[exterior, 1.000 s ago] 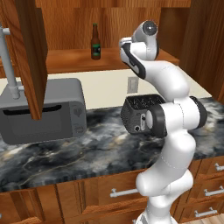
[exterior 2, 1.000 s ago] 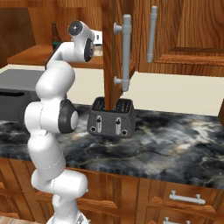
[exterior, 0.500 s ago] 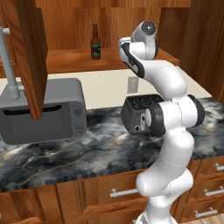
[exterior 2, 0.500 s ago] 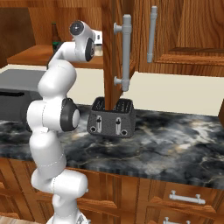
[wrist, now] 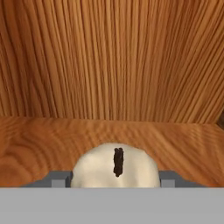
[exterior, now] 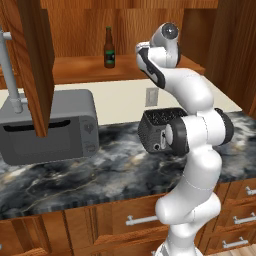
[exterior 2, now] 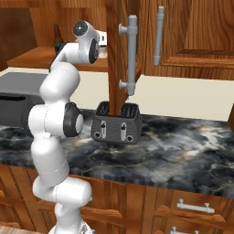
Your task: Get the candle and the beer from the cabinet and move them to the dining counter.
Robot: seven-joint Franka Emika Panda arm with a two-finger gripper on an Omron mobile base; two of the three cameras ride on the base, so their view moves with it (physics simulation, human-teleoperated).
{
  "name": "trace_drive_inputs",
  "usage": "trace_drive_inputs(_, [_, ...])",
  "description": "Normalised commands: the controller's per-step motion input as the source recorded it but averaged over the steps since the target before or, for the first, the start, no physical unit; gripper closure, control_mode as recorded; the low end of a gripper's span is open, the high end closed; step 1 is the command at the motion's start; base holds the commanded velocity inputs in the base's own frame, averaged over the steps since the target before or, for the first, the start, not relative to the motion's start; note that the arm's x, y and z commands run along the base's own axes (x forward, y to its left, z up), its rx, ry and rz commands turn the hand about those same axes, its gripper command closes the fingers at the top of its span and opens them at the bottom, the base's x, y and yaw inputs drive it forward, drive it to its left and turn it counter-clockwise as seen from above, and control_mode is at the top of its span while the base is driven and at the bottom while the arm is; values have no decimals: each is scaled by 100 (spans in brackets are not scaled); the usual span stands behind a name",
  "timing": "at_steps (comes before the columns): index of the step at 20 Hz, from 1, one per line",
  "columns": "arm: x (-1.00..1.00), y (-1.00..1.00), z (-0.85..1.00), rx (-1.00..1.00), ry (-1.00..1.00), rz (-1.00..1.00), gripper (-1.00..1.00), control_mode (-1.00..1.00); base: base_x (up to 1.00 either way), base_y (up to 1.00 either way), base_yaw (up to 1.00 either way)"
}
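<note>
The small, stubby cream-white candle (wrist: 114, 168) with a dark wick sits on the wood shelf (wrist: 52, 144) of the reddish-brown wooden wall cabinet (exterior: 75, 30), close in front of the hand camera and some way out from the cabinet's grained back wall. In the hand view the claw (wrist: 114, 180) straddles it: a grey finger tip (wrist: 59, 179) shows just beside the candle on one side and another on the other side. Whether the tips are touching the wax or only flank it cannot be told.

From the left base view, the slim dark brown glass bottle with a green label, the beer (exterior: 109, 48), stands upright on the same shelf, toward its back and to the left of the white arm's upper end (exterior: 165, 45), well apart from it. In the right base view the bottle (exterior 2: 57, 39) shows just behind the arm's forearm, near the wrist.

Below the shelf, the black-and-grey veined marble table (exterior: 100, 175) carries a grey microwave (exterior: 50, 127) near its left end and a dark slotted toaster (exterior 2: 116, 123) against the wall. An open cabinet door with a long silver bar handle (exterior 2: 131, 55) hangs edge-on above the toaster.
</note>
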Motion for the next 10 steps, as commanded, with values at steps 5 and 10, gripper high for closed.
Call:
trace_drive_inputs(5, [-58, 0, -2, 0, -11, 0, 100, -100, 0, 0, 0])
trace_drive_inputs(10, [-100, 13, -1, -1, -20, 0, 100, -100, 0, 0, 0])
